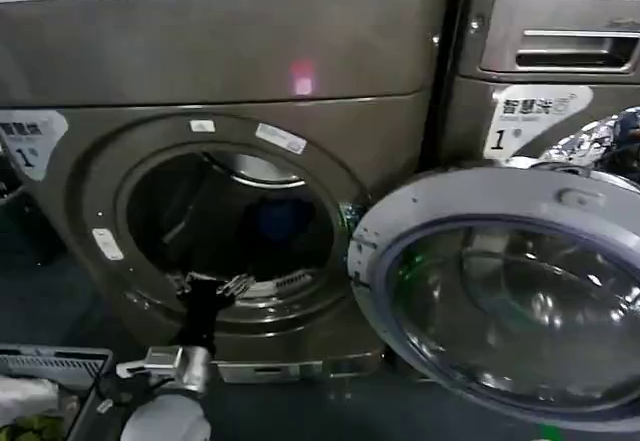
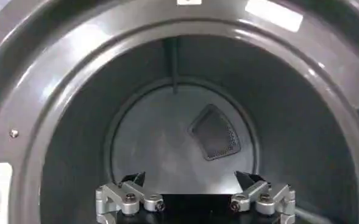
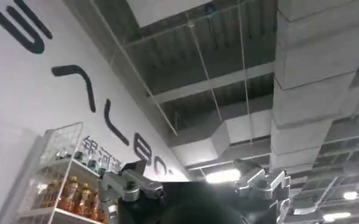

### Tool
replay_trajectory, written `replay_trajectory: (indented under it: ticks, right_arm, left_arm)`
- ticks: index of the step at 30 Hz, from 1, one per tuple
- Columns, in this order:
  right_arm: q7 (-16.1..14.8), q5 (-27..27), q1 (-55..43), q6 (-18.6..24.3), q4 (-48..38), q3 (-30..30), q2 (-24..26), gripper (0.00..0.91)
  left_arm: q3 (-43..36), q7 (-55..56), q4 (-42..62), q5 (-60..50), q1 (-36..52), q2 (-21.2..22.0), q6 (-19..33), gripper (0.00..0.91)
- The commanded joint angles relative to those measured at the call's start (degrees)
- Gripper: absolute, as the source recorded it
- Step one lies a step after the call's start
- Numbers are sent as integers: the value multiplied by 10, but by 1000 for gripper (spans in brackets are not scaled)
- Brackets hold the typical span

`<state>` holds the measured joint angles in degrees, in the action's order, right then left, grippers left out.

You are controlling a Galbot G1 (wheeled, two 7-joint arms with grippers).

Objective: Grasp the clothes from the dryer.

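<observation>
I have the left gripper (image 1: pixel 213 286) up at the lower lip of the dryer (image 1: pixel 120 71), right at the mouth of the round porthole, its fingers spread wide with nothing between them. From the head view the dark arm rises from the bottom of the picture and ends just at the grey gasket ring. The clothes (image 1: pixel 283 219) show as a small dark blue bundle deep inside the drum, toward the back and a little to the right of my gripper, well apart from it.

Through the left wrist camera I am looking straight into the drum (image 2: pixel 75 152): the two fingertips (image 2: pixel 132 181) stand far apart on either side of the palm, and beyond them is the grey back wall with a perforated vent panel (image 2: pixel 215 133). I cannot make out the blue fabric in that view.

The glass door (image 1: pixel 510 291) hangs swung open to the right of the porthole, its grey rim facing me. Behind it stands the LG machine (image 1: pixel 550 51) with a white "1" sticker (image 1: pixel 530 116); a matching sticker sits on the dryer's left edge.

My right gripper (image 3: pixel 197 182) is parked, pointing up at the ceiling (image 3: pixel 240 55), fingers spread and empty, with a wire shelf of bottles (image 3: pixel 69 189) against the wall beside it
</observation>
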<state>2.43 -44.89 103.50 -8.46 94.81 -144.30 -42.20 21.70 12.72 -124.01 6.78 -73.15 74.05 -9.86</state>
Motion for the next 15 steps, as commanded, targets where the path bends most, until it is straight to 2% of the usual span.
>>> replay_trajectory:
  ticks: [1,15]
  right_arm:
    - [-1,1,-1,1,0,1,1,907]
    - [1,-1,2,1,1,-1,-1,907]
  left_arm:
    - [0,0,1,0,2,-1,0,907]
    - [-3,0,13,2,16,1,-1,907]
